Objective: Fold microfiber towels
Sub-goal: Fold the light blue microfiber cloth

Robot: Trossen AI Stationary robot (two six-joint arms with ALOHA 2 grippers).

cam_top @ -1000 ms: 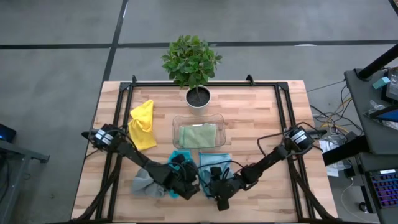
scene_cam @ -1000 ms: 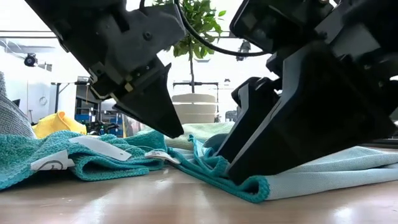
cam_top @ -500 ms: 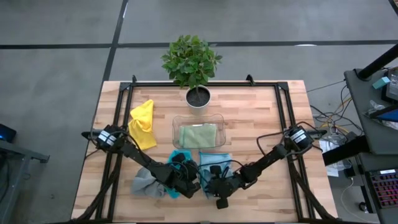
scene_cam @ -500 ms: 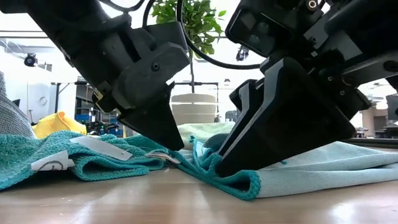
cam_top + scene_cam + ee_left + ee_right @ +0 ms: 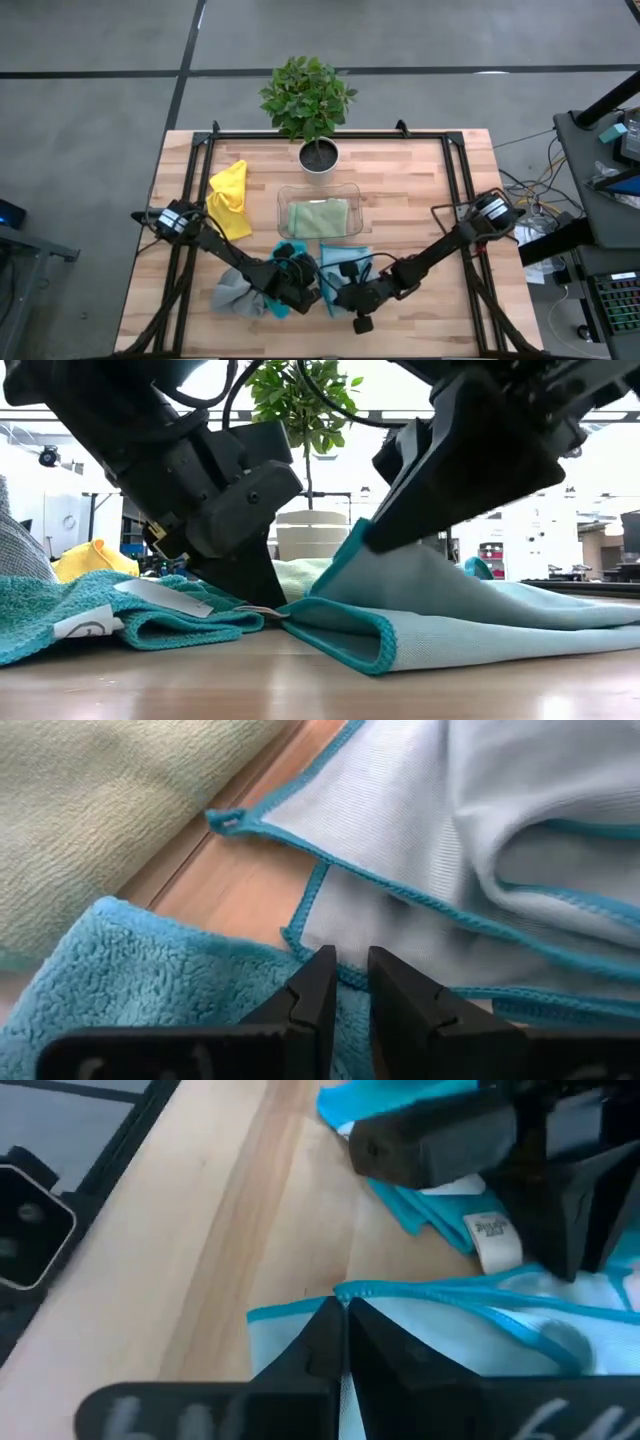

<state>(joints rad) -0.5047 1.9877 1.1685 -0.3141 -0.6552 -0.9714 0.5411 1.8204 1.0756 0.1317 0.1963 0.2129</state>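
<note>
Both pincers work near-centre on the bench: right pincer (image 5: 340, 1315) clenched on the light blue microfibre towel's (image 5: 500, 625) edge, left pincer (image 5: 345, 982) nearly closed. Lift evenly, avoiding bunching.

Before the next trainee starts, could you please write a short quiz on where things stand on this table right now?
1. True or false: the right end effector is shut on the light blue towel, lifting its edge off the table.
2. Which towel lies inside the clear plastic tray? A yellow, B sage green, C grey.
3. Fill in: the left end effector has its tips down at the ____ towel, beside the light blue one.

Key: 1 true. 2 B, the sage green towel; the yellow towel and grey towel lie on the bare wood. 3 teal.
</note>
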